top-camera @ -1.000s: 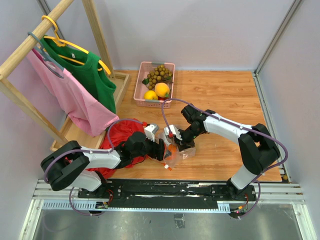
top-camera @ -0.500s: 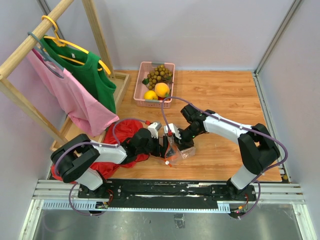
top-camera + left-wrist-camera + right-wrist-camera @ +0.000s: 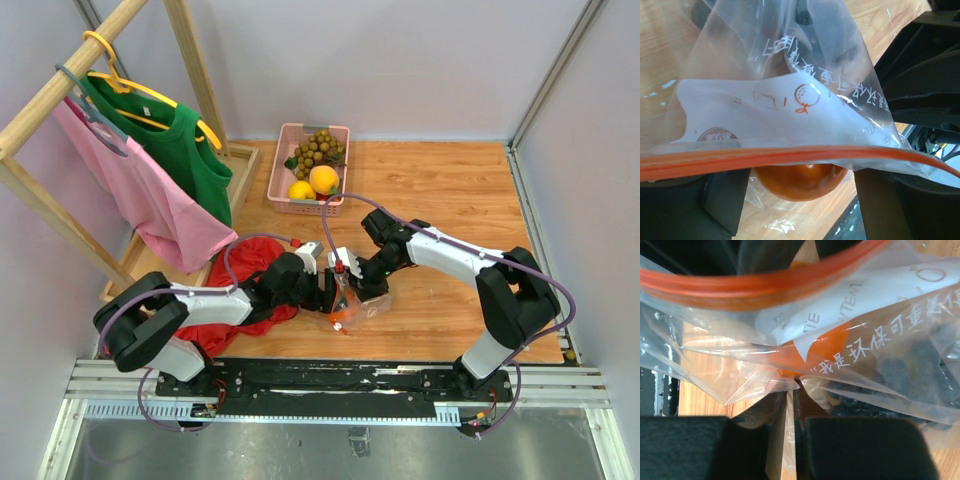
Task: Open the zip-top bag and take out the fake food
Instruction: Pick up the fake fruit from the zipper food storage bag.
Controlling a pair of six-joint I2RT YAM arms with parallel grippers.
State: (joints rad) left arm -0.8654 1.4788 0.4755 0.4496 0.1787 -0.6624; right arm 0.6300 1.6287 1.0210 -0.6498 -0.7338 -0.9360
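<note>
The clear zip-top bag (image 3: 352,303) lies on the wooden table between both grippers. Its orange-red zip strip (image 3: 790,156) runs across the left wrist view. My left gripper (image 3: 800,202) is open at the bag's mouth. An orange fake fruit (image 3: 797,181) sits inside the plastic between its fingers, with small gaps on both sides. My right gripper (image 3: 794,390) is shut on a fold of the bag's film. A dark purple bunch (image 3: 910,375) and the orange fruit (image 3: 832,342) show through the plastic above it.
A pink basket (image 3: 282,168) at the back holds a tan bunch (image 3: 320,148), a lemon (image 3: 300,190) and a yellow-orange fruit (image 3: 323,179). A red cloth (image 3: 238,290) lies under my left arm. A wooden rack with green (image 3: 170,150) and pink (image 3: 140,200) shirts stands at the left.
My left gripper has barely moved at the bag's mouth, and the orange fruit lies between its fingers. The right gripper has stayed on the bag.
</note>
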